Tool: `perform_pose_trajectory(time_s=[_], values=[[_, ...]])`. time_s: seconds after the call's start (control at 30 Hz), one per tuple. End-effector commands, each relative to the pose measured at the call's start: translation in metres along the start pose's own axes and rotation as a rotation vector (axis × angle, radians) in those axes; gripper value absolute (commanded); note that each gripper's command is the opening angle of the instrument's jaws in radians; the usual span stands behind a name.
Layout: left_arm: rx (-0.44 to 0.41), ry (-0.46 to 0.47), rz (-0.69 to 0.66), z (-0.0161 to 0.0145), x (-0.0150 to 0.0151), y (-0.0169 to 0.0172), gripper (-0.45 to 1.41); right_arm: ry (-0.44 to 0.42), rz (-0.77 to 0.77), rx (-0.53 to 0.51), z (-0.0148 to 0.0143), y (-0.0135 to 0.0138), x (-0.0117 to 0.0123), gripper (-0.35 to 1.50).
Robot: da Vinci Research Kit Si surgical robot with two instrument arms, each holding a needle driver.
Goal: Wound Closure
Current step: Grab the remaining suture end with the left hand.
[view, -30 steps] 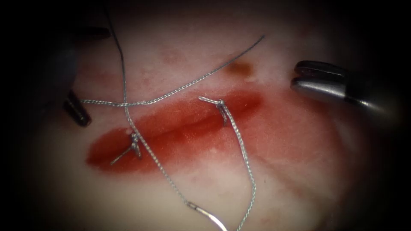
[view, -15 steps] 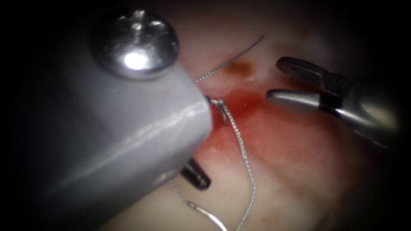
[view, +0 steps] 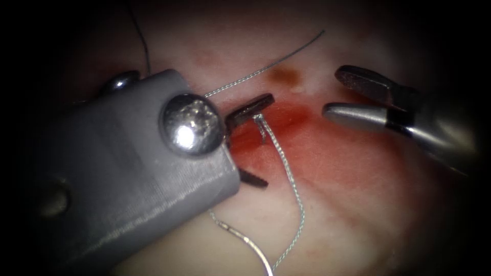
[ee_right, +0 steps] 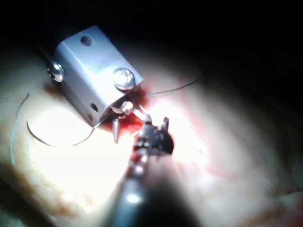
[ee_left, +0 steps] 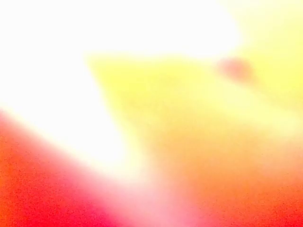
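A surgical practice bench: sutured tissue (view: 358,174) under endoscope light.

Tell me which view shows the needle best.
The right wrist view: the needle shows its whole curve, lying free on the tissue, held by neither tool. The endoscope view shows one end of the needle with the thread joined to it. The left wrist view is too washed out to tell.

Darkness rings the lit field; no room details discernible.
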Motion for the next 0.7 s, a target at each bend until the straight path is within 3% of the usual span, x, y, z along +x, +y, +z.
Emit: perform_pose_trajectory(time_s=[0.03,0.17,0.37,0.7], values=[[0.002,-0.004,0.055,-0.0002,-0.0003,0.0015,0.72,0.006,0.005,0.002,0.0010,-0.0001,0.0009,0.32],[0.014,0.014,0.206,0.0009,-0.0030,0.0032,0.66,0.006,0.029,0.002,0.0010,-0.0001,0.0009,0.36],[0.069,-0.001,0.222,0.0022,-0.0055,0.0019,0.64,0.007,0.046,0.005,0.0008,0.0001,0.0009,0.36],[0.127,-0.008,0.242,0.0026,-0.0058,0.0012,0.57,0.007,0.063,0.007,0.0008,0.0001,0.0008,0.34]])
